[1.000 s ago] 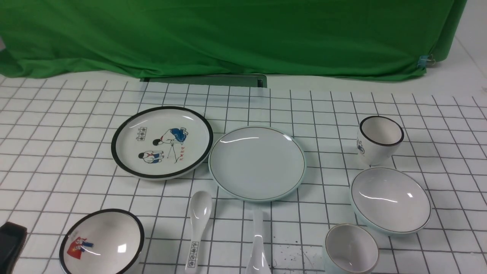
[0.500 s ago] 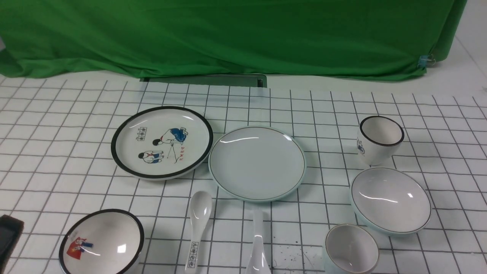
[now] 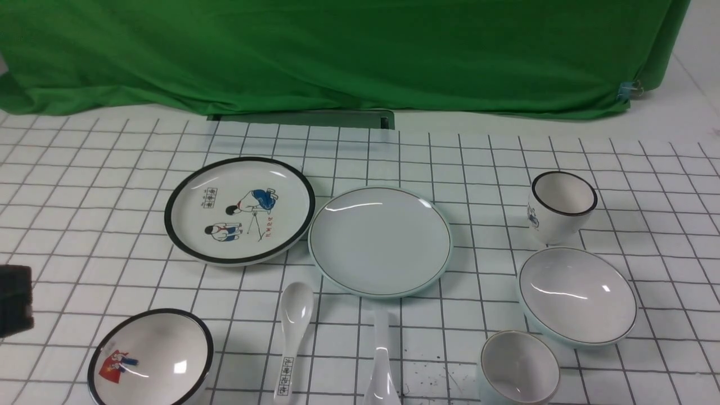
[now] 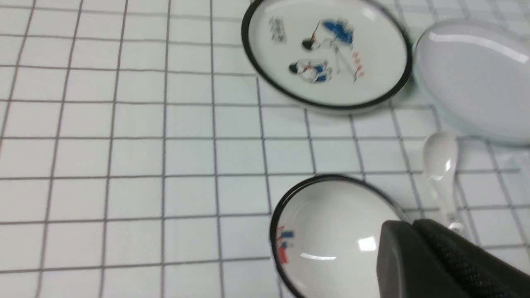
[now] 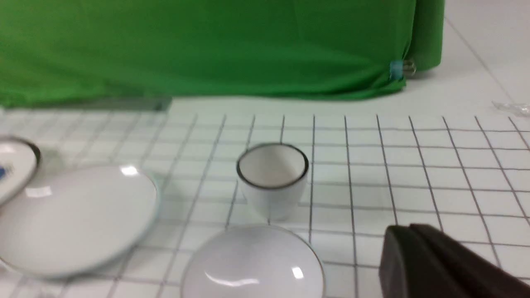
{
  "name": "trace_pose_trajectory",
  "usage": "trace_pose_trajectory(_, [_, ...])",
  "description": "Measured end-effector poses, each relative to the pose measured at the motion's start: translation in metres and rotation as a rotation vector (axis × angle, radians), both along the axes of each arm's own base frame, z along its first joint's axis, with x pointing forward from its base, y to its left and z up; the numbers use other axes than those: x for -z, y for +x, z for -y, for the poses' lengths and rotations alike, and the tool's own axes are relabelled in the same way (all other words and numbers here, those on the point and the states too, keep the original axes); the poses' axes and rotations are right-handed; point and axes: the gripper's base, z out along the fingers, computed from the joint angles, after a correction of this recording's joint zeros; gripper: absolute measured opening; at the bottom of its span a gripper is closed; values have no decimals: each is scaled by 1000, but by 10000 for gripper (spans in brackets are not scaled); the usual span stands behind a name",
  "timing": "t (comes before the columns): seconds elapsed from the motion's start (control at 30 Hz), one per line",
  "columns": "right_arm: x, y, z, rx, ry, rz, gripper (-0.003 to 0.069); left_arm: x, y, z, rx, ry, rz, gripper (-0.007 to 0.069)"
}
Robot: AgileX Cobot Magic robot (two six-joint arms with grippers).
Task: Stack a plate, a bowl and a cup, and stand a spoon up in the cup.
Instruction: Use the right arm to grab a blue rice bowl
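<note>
Spoon (image 3: 381, 360) lies lengthwise, handle toward plate (image 3: 379, 241).

left gripper (image 3: 14, 301): just a dark blocky end at the left edge of the front view, arm itself out of frame; from the left wrist camera its two black fingers (image 4: 451, 265) lie flush, only a seam between, so jaws look closed; right gripper (image 5: 408, 229) seen only from its own wrist camera; both fingers (image 5: 455, 265) pressed together, jaws closed
</note>
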Motion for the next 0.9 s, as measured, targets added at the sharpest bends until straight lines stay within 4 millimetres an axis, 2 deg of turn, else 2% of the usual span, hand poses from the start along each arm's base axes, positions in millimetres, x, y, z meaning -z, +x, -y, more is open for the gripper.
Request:
trace_pose_trajectory(0.07, [-12, 22, -3, -43, -86, -167, 8, -5, 21, 0, 28, 41, -87, -29])
trace_pose_trajectory(0.13, [-16, 31, -4, -62, -109, -246, 8, -8, 30, 2, 52, 59, -112, -29])
trace_pose_trajectory(0.17, [-15, 48, -7, -86, -132, -361, 8, -8, 43, 8, 97, 75, -153, -29])
trace_pose_trajectory(0.2, [-15, 50, -8, -88, -134, -372, 8, -8, 46, 10, 113, 82, -161, -29])
trace_pose_trajectory(0.27, [-10, 73, -14, -122, -157, -487, 8, -8, 64, 26, 216, 113, -204, -29])
trace_pose_trajectory(0.3, [-9, 75, -15, -126, -158, -492, 8, -8, 65, 28, 223, 115, -206, -29])
trace_pose_trajectory(0.4, [4, 98, -23, -156, -176, -586, 18, -5, 83, 51, 326, 137, -236, -29])
trace_pose_trajectory(0.47, [20, 117, -27, -163, -181, -661, 65, -4, 93, 74, 414, 150, -245, -29])
trace_pose_trajectory(0.53, [34, 129, -29, -160, -179, -717, 136, -2, 96, 89, 468, 164, -241, -29])
trace_pose_trajectory(0.63, [60, 148, -32, -140, -164, -785, 319, 6, 99, 108, 539, 197, -253, -29])
trace_pose_trajectory(0.67, [62, 149, -32, -138, -163, -787, 331, 7, 99, 109, 541, 199, -254, -29])
trace_pose_trajectory(0.73, [81, 164, -34, -114, -142, -800, 454, 12, 101, 114, 559, 213, -269, -29])
trace_pose_trajectory(0.83, [100, 178, -36, -92, -122, -800, 502, 14, 103, 113, 558, 230, -272, -29])
trace_pose_trajectory(0.9, [109, 184, -37, -83, -115, -803, 500, 13, 104, 112, 556, 246, -262, -29])
